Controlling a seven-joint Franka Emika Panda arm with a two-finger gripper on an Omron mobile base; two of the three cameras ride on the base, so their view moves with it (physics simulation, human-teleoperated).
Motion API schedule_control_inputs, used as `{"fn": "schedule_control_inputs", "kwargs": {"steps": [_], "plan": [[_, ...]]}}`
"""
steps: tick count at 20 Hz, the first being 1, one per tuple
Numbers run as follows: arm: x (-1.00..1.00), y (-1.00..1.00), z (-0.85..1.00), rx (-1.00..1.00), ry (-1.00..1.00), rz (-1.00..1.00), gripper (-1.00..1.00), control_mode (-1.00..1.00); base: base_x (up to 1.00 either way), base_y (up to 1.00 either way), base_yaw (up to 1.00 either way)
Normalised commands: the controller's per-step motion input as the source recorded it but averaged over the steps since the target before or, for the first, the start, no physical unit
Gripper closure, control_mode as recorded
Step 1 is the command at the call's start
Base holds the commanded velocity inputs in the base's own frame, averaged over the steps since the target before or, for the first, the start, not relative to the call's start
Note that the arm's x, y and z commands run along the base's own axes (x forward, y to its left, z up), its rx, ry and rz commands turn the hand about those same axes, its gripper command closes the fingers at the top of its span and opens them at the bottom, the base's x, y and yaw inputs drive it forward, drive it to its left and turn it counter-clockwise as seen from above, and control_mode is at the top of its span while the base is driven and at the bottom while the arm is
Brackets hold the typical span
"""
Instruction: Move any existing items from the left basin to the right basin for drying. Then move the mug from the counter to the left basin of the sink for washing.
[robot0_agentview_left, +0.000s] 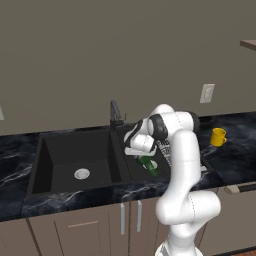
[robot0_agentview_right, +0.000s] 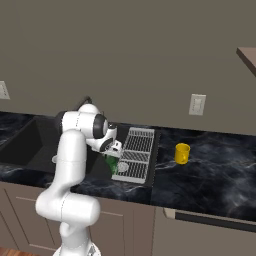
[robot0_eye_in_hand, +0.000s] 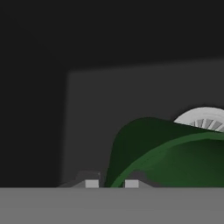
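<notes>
The dark-green cup (robot0_agentview_left: 149, 165) (robot0_agentview_right: 112, 163) hangs tilted low inside the narrower right basin (robot0_agentview_left: 134, 169), beside the wire rack (robot0_agentview_right: 136, 152). My gripper (robot0_agentview_left: 142, 158) (robot0_agentview_right: 111, 154) reaches down from above and is shut on its rim. In the hand view the cup's green body (robot0_eye_in_hand: 166, 153) spreads out from between the fingertips (robot0_eye_in_hand: 92, 183), with the right basin's silver drain (robot0_eye_in_hand: 203, 118) just behind it. Whether the cup touches the basin floor I cannot tell. The wide left basin (robot0_agentview_left: 60, 152) holds nothing but its drain (robot0_agentview_left: 82, 173). The yellow mug (robot0_agentview_left: 218, 136) (robot0_agentview_right: 182, 153) stands upright on the counter (robot0_agentview_right: 215, 170) right of the sink.
The dark faucet (robot0_agentview_left: 115, 114) rises behind the divider, close to my forearm. The wire rack (robot0_agentview_left: 165, 149) takes the right side of the narrow basin. A wall outlet (robot0_agentview_right: 197, 104) sits above the counter. A shelf corner (robot0_agentview_right: 247, 56) juts in at the upper right.
</notes>
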Motion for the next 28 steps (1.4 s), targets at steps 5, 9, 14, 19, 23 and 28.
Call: {"fn": "schedule_control_inputs", "kwargs": {"steps": [5,9,14,19,23,28], "plan": [[0.10,0.00,-0.15,0.00,0.00,0.00,1.00,-1.00,0.00,0.00,0.00],[0.10,0.00,-0.14,0.00,0.00,0.00,1.00,-1.00,0.00,0.00,0.00],[0.05,0.00,-0.05,0.00,-0.01,0.00,-1.00,-1.00,0.00,0.00,0.00],[-0.04,-0.01,0.04,0.01,-0.06,0.00,-1.00,-1.00,0.00,0.00,0.00],[-0.13,-0.02,0.16,0.01,-0.06,0.00,-1.00,-1.00,0.00,0.00,0.00],[-0.23,-0.07,0.31,0.00,-0.07,0.00,-1.00,-1.00,0.00,0.00,0.00]]}}
